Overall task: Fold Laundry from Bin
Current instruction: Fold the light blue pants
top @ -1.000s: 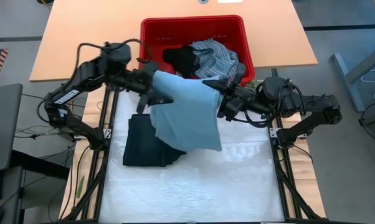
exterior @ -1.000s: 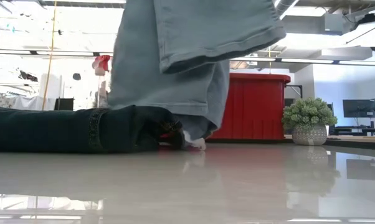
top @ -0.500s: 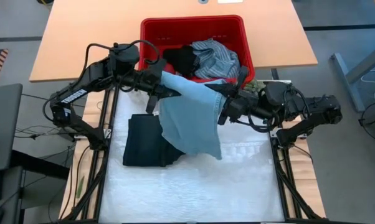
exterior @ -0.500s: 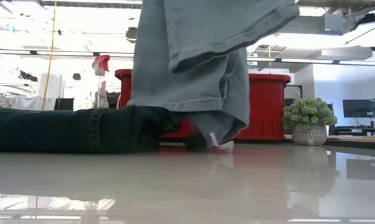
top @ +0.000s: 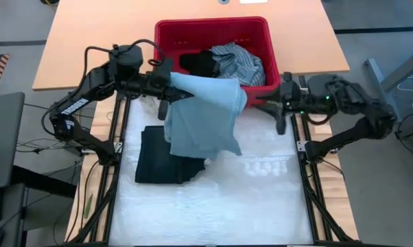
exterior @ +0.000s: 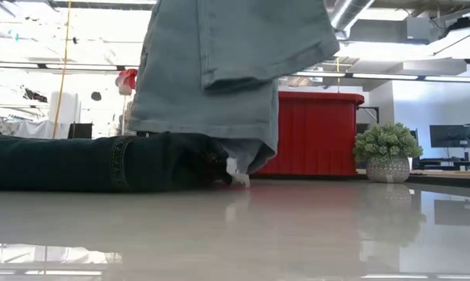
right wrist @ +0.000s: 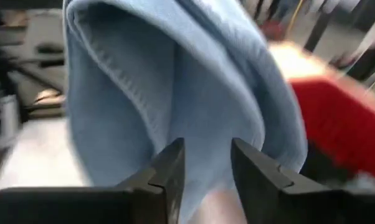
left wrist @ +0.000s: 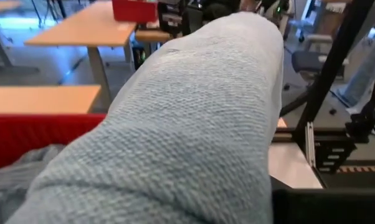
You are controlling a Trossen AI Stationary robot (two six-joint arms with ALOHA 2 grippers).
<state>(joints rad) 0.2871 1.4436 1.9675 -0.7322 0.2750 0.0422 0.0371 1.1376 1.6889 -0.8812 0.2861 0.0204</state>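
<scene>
Now, on the left, the left claw (top: pixel 167 88) is clamped on the upper edge of the light blue jeans (top: pixel 203 116), which hang from it in a loose drape; their lower end reaches down to the counter (top: pixel 261 199) and overlaps the dark navy piece (top: pixel 158 158) lying flat below and beside that claw. Just beyond the claw sits the red bin (top: pixel 213 27), holding the striped shirt (top: pixel 237 62) and a small black piece (top: pixel 199 65). Farther right, the right claw (top: pixel 280 110) stands clear of the cloth with nothing in it; its wrist view shows the two fingers (right wrist: pixel 169 171) parted by a narrow gap, the blue denim ahead of them but not between them. The step in hand looks like lifting the jeans out and spreading them for folding, with only one corner secured. The next move probably calls for the right claw to find a matching edge or corner of the hanging denim and close on it, so both arms can stretch the garment flat over the free part of the counter beside the navy piece.
</scene>
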